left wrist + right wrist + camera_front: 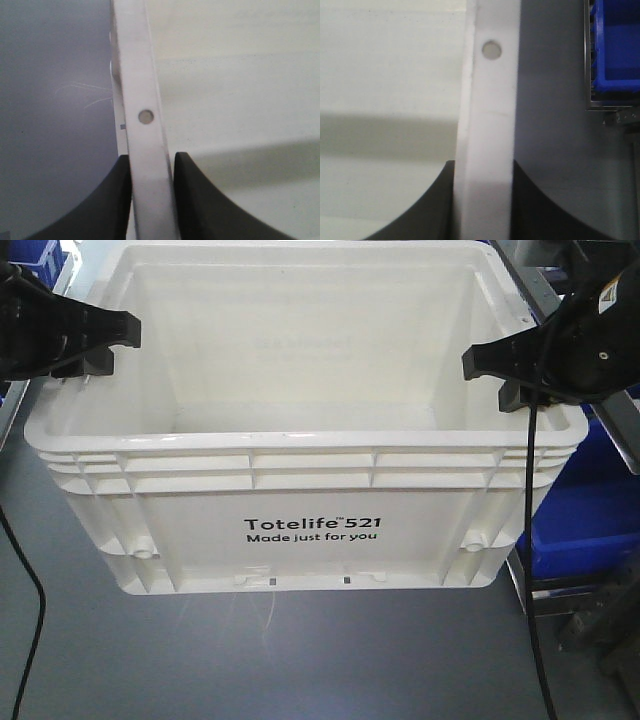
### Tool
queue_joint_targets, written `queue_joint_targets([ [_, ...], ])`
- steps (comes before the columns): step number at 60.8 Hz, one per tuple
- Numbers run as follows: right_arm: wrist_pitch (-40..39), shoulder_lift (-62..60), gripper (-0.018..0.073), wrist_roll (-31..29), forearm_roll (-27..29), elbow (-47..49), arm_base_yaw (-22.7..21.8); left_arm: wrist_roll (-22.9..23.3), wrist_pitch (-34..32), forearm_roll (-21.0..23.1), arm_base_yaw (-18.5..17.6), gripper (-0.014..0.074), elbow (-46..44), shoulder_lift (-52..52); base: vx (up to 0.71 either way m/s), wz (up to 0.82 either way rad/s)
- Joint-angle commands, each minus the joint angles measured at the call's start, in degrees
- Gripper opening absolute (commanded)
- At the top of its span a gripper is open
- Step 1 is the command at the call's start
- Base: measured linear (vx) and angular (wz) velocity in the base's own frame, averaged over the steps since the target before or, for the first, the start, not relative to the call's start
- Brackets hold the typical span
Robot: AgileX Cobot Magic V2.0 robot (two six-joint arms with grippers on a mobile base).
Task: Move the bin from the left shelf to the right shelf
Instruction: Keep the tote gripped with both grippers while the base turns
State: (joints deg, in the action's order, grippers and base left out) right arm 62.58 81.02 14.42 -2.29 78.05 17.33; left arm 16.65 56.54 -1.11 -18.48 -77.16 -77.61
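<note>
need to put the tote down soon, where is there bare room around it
Bare grey surface lies in front of the large white rectangular plastic tote, between two black cables. Crowded on the right: a blue plastic bin sits close beside it. Left tool and right tool clamp the side rims.

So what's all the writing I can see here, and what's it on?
"Totelife 521": black print, front wall of the white bin.
"Made just for you": directly beneath, same wall.
Sticker on the right end effector: too blurred to read.
Both wrist views: no text.
</note>
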Motion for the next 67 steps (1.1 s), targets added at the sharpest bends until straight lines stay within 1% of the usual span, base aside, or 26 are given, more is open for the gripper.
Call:
queue_joint_targets([
  [1,-5.77,-2.79,0.0023,-0.89,-1.98,2.09,-0.31,-1.94,-5.59,-2.88,0.0,-0.0008,-2.27,2.46,0.29,-0.04],
  [67,-5.72,-2.79,0.0023,-0.89,-2.14,2.09,-0.31,-1.94,-5.59,-2.88,0.0,-0.0008,-2.27,2.46,0.26,0.01],
])
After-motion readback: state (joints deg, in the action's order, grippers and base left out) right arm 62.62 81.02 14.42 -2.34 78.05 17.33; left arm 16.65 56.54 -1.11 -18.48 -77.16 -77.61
